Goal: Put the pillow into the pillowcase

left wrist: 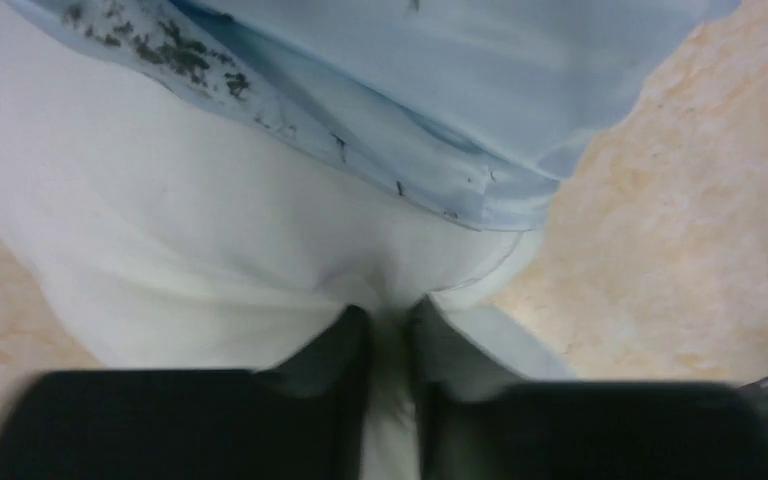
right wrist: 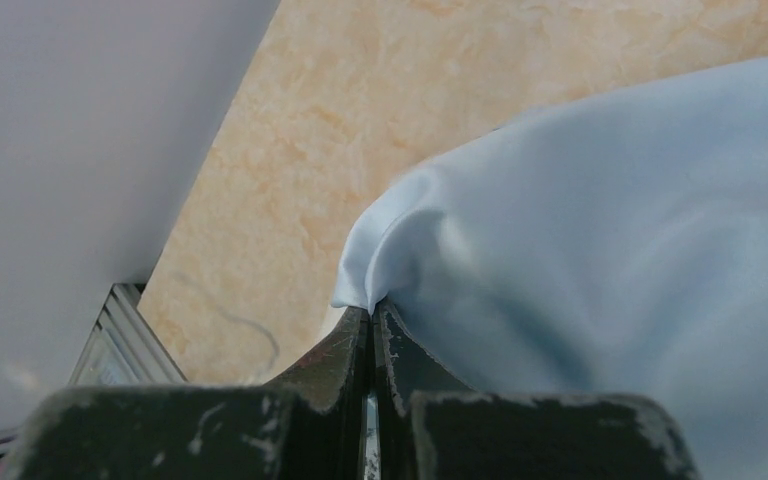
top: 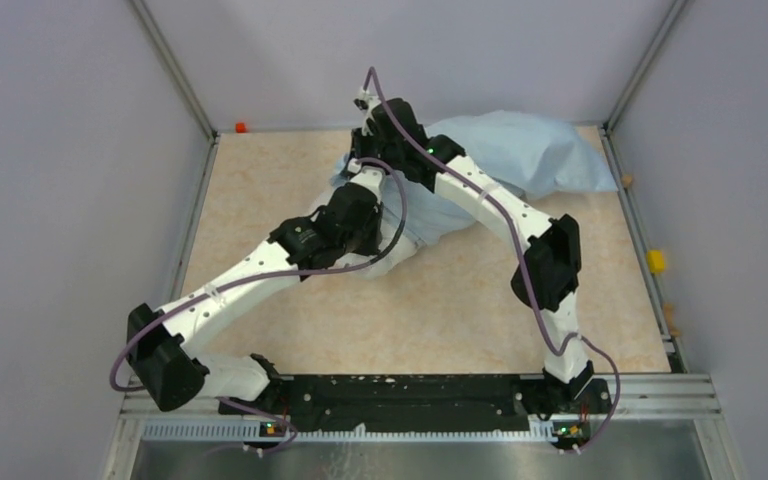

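The light-blue pillowcase [top: 520,150] lies bunched at the far right of the table and runs down under both arms. The off-white pillow [left wrist: 180,240] fills the left wrist view, its far part covered by the pillowcase's edge [left wrist: 440,120]. In the top view only a sliver of the pillow [top: 390,262] shows below the left arm. My left gripper [left wrist: 388,325] is shut on a pinch of the pillow's fabric. My right gripper [right wrist: 372,312] is shut on the pillowcase's edge [right wrist: 600,230], held above the table near the back wall [top: 372,118].
Grey walls close the table on three sides, with metal rails at the corners. The beige marbled tabletop [top: 460,310] shows in front of the cloth. Small coloured clips sit on the edges: orange [top: 241,127] at the back left, yellow [top: 655,262] on the right.
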You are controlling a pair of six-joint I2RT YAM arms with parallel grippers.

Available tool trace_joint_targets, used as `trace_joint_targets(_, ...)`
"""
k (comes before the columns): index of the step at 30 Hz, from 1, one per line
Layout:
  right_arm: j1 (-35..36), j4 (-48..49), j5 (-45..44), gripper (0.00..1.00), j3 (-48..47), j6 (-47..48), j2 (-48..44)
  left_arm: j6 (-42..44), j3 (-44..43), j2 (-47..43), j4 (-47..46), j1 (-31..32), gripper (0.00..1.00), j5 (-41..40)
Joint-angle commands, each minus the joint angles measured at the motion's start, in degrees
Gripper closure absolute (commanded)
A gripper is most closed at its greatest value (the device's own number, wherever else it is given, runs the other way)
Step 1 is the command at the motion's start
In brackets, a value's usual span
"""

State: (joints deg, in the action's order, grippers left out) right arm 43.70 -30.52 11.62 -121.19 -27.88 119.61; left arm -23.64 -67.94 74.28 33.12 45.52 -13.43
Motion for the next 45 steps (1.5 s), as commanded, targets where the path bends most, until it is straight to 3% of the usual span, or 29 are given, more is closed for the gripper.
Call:
trace_joint_targets(1, 0.8, 0.9, -3.3, 1.00, -0.4, 2.2, -7.8, -0.6, -3.9, 0.4, -1.6, -0.4, 0.91, 2.5)
trace_joint_targets(2, 1.1, 0.6, -4.3, 1.00, 0.1, 2.8, -8.8, -1.8, -4.6, 0.2, -2.6, -0.6, 0.99, 5.8)
trace_joint_targets(6, 2.3, -0.1, -7.3, 1.00, 1.3, 4.4, -12.4, -9.7, -6.7, -1.0, -11.9, -0.8, 1.00, 24.6)
trace_joint_targets(8, 2.9, -0.5, -8.5, 1.00, 1.1, 5.2, -13.5, -15.4, -7.0, -1.8, -17.2, -0.8, 1.00, 30.3)
trace_joint_targets(12, 3.6, -2.3, -9.3, 1.00, -0.2, 6.2, -14.2, -23.3, -7.7, -3.6, -19.5, -1.6, 1.00, 28.3)
trace_joint_targets(15, 4.3, -3.3, -10.3, 0.99, -0.3, 7.2, -15.4, -31.9, 1.0, -8.0, -23.7, -11.4, 1.00, 29.9)
trace_joint_targets(20, 5.6, -2.2, -12.8, 0.58, 4.5, 8.7, -20.4, -42.8, 19.4, -10.8, -33.5, -27.8, 1.00, 40.7)
trace_joint_targets(23, 6.5, -1.3, -15.9, 0.43, 8.9, 9.7, -24.4, -40.2, 21.3, -9.5, -33.9, -30.1, 1.00, 41.4)
trace_joint_targets(26, 7.6, 0.8, -20.7, 0.37, 15.5, 10.7, -29.4, -37.9, 20.9, -9.3, -33.4, -30.2, 1.00, 40.2)
trace_joint_targets(30, 9.8, 5.6, -28.8, 0.37, 28.0, 13.1, -36.7, -35.5, 19.5, -9.2, -30.1, -30.3, 1.00, 39.5)
trace_joint_targets(37, 10.2, 14.0, -39.8, 0.45, 45.8, 17.1, -44.0, -33.8, 19.2, -8.8, -29.4, -30.5, 1.00, 39.3)
trace_joint_targets(45, 10.2, 15.6, -48.4, 0.59, 48.7, 18.1, -39.8, -33.0, 19.0, -8.5, -29.3, -30.6, 1.00, 38.9)
